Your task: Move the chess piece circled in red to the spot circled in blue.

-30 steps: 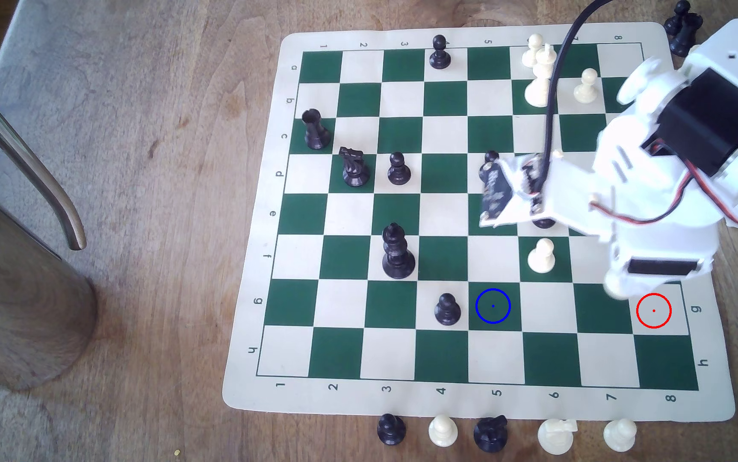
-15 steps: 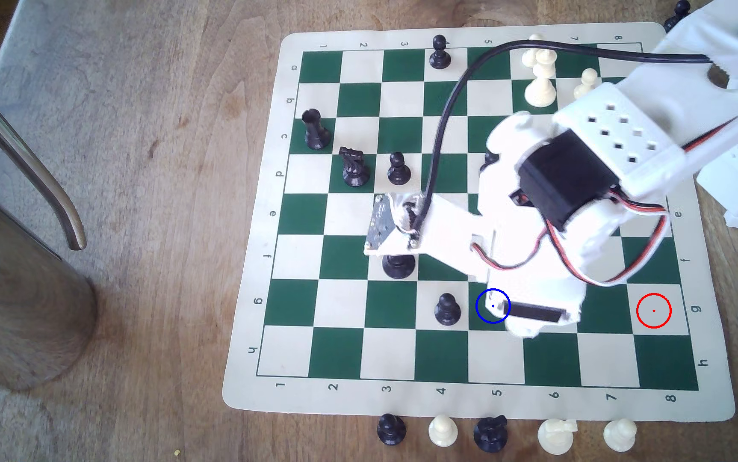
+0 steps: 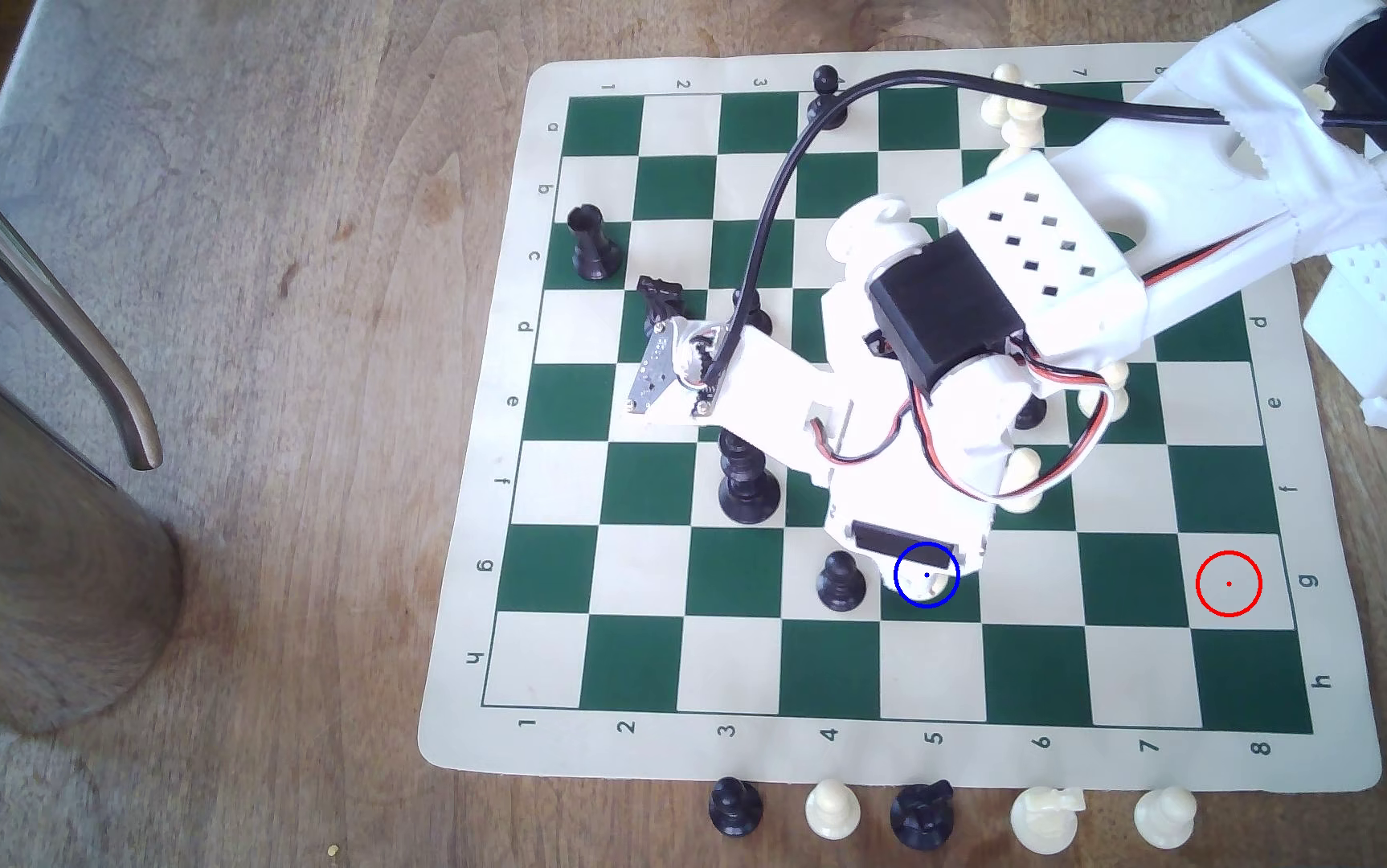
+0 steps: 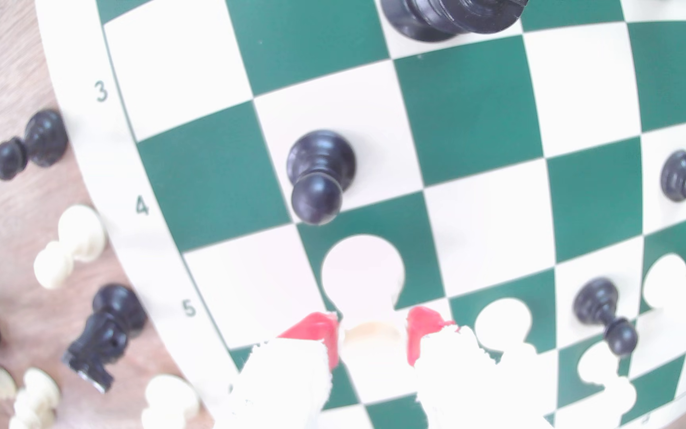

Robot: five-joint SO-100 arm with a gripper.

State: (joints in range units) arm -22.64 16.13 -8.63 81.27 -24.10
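Rook: the cream-white rook stands over the blue-ringed green square, just beside a black pawn.
End effector: the end effector grips the rook with red-tipped fingers.
Handling: likely light, rigid, smooth; the waist looks like the best hold.

The white arm reaches in from the exterior view's upper right, wrist bent steeply downward; its pincer points at the board, red-tipped fingers closed against a cream rook
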